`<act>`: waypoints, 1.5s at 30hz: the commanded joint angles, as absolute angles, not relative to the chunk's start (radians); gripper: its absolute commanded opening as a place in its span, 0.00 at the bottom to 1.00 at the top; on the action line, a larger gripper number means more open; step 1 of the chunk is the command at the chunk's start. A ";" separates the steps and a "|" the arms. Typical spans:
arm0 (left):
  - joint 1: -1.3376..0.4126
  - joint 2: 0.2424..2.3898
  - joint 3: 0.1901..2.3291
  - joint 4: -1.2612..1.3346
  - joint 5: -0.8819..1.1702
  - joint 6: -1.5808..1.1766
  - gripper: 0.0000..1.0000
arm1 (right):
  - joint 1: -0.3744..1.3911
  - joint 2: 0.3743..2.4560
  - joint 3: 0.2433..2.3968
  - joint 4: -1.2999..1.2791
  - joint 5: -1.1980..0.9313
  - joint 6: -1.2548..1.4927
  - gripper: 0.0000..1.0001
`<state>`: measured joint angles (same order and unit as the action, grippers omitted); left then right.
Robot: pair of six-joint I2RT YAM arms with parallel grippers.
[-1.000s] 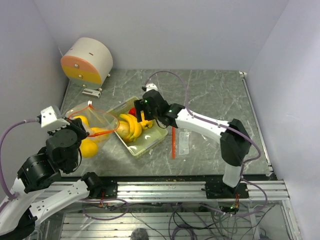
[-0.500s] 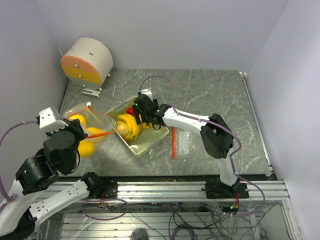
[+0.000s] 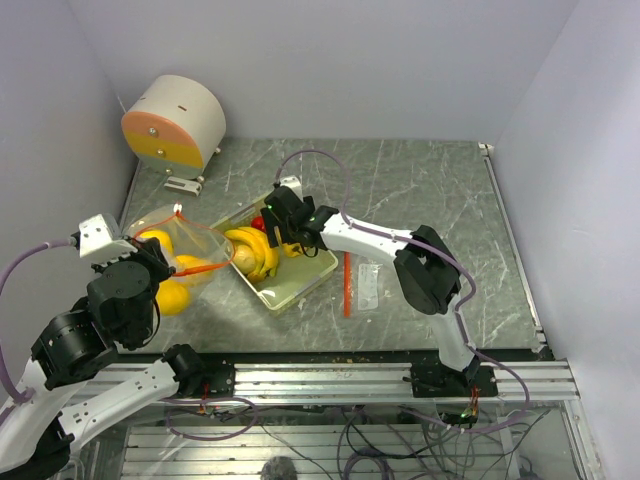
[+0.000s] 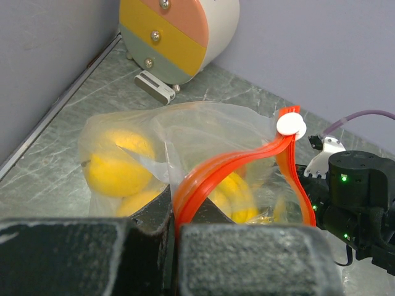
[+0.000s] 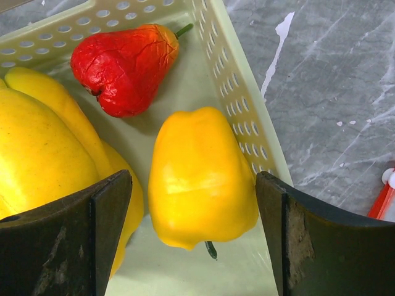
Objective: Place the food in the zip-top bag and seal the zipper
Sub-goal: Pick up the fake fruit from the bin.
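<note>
My right gripper (image 5: 194, 231) hangs spread over the pale green tray (image 5: 247, 123), its jaws straddling a yellow pepper-shaped piece (image 5: 200, 179) without clamping it. The right jaw sits almost against the pepper, and the left jaw is crowded by the big yellow fruit (image 5: 37, 154) beside it. The red piece (image 5: 123, 68) lies just behind, at the tray's far end.

My worry is that closing here pinches the neighbouring fruit as well. The glossy pepper could also squirt out sideways, or the right jaw could catch the perforated tray wall and drag the tray.

My left gripper (image 4: 176, 246) is pressed tight on the zipper (image 4: 210, 179), holding up the mouth of the zip-top bag (image 4: 185, 129). Several yellow fruits (image 4: 114, 172) are already inside. The mouth looks narrow and floppy, so a drop could hit the rim and miss.

Compared with a second ago, the right arm has lowered its gripper into the tray. The bag and left arm sit about where they were.
</note>
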<state>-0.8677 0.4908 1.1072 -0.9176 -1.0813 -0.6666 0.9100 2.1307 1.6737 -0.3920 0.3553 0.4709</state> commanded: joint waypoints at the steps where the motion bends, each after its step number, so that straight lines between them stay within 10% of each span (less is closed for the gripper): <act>1: -0.870 0.495 1.123 -0.901 -1.099 -0.667 0.07 | 0.914 2.198 1.666 -0.451 0.352 0.454 0.83; 19: -0.871 0.496 1.123 -0.897 -1.107 -0.660 0.07 | 0.924 2.325 1.748 -0.566 0.415 0.458 0.77; 25: -0.871 0.500 1.119 -0.889 -1.112 -0.651 0.07 | 0.926 2.320 1.728 -0.556 0.424 0.470 0.59; 45: -0.871 0.528 1.051 -0.819 -1.074 -0.661 0.07 | 0.926 1.670 1.338 -0.098 0.213 0.423 0.45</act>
<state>-0.8677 0.5011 1.0901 -0.8944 -1.0882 -0.6655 0.9283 1.8091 1.4002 -0.2588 0.3168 0.4416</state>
